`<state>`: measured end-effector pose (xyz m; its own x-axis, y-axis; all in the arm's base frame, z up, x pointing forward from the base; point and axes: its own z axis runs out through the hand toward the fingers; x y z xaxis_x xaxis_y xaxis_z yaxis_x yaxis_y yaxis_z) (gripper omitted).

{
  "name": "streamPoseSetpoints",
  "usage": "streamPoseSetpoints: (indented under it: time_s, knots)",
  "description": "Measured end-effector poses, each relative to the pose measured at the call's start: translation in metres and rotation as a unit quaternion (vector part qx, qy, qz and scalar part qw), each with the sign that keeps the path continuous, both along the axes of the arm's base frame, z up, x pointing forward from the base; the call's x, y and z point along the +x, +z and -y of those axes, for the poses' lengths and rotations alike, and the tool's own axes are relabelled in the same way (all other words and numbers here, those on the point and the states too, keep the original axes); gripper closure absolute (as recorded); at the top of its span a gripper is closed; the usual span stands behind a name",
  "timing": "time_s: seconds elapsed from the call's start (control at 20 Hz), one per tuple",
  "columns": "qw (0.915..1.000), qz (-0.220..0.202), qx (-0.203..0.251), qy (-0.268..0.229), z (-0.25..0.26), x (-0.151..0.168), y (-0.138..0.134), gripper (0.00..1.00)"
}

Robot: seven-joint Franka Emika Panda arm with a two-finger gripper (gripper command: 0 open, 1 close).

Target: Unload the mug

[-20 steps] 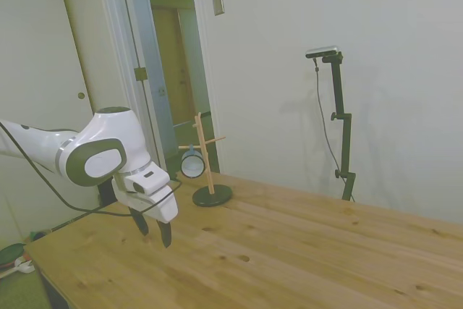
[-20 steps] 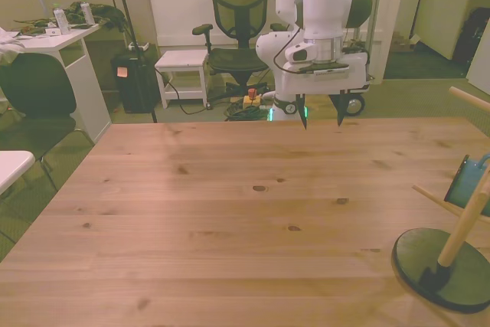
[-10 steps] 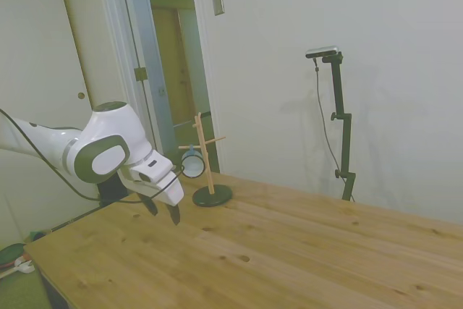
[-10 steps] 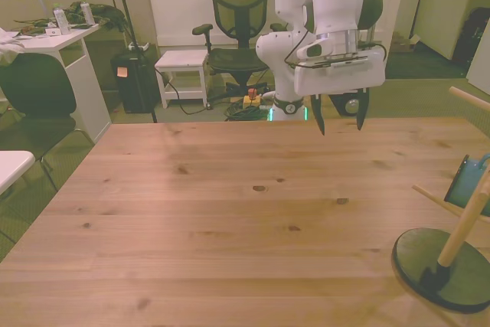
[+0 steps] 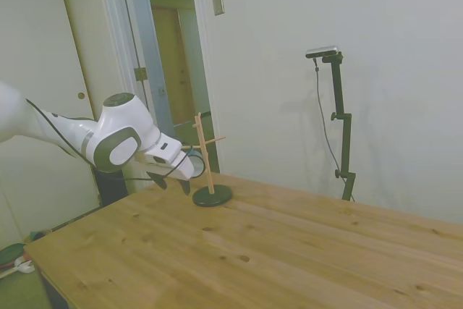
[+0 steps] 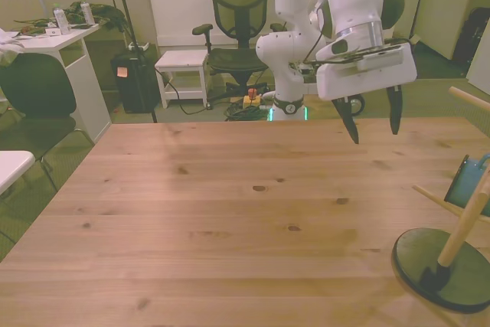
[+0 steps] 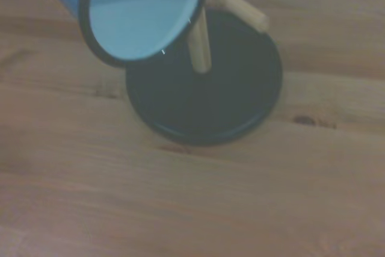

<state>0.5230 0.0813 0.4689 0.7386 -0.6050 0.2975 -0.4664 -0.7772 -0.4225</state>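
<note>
Side view: a pale wooden counter [image 5: 289,251] with knots and long plank seams fills the lower part of the frame, under a plain light wall. An open doorway [image 5: 170,70] stands in the upper left, with a small wall plate [image 5: 218,2] beside it. In the front view the room behind the counter holds a black mesh office chair [image 6: 239,13] at top centre, a white desk [image 6: 53,51] at the upper left and a small white stool [image 6: 184,63] between them.

The mug [image 7: 135,10] hangs on a wooden stand [image 5: 207,164] with a round dark base [image 7: 204,85], left of centre in the side view — at the right edge of the front view, where only a sliver of blue [image 6: 467,181] shows. The wrist view gives it best: blue outside, pale inside, a thin dark rim, tipped on its side with the mouth facing the camera, beside the upright post. Its handle is hidden.

The end effector [image 6: 373,118] hovers above the counter in the upper right of the front view, its two dark fingers [image 6: 348,122] spread apart and holding nothing — short of the stand.
</note>
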Motion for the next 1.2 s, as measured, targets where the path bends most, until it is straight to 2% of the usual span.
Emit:
streamPoseSetpoints:
  time_s: [0.25,0.6,0.85,1.2]
  knots:
    - [0.9993,0.024,-0.003,0.027,-0.021,0.025,0.000,0.00]
    - [0.9986,0.037,-0.002,0.037,-0.028,0.031,0.005,0.00]
    - [0.9987,0.028,-0.006,0.043,-0.034,0.035,-0.011,0.00]
    - [0.9962,0.057,-0.003,0.067,-0.048,0.043,-0.020,0.00]
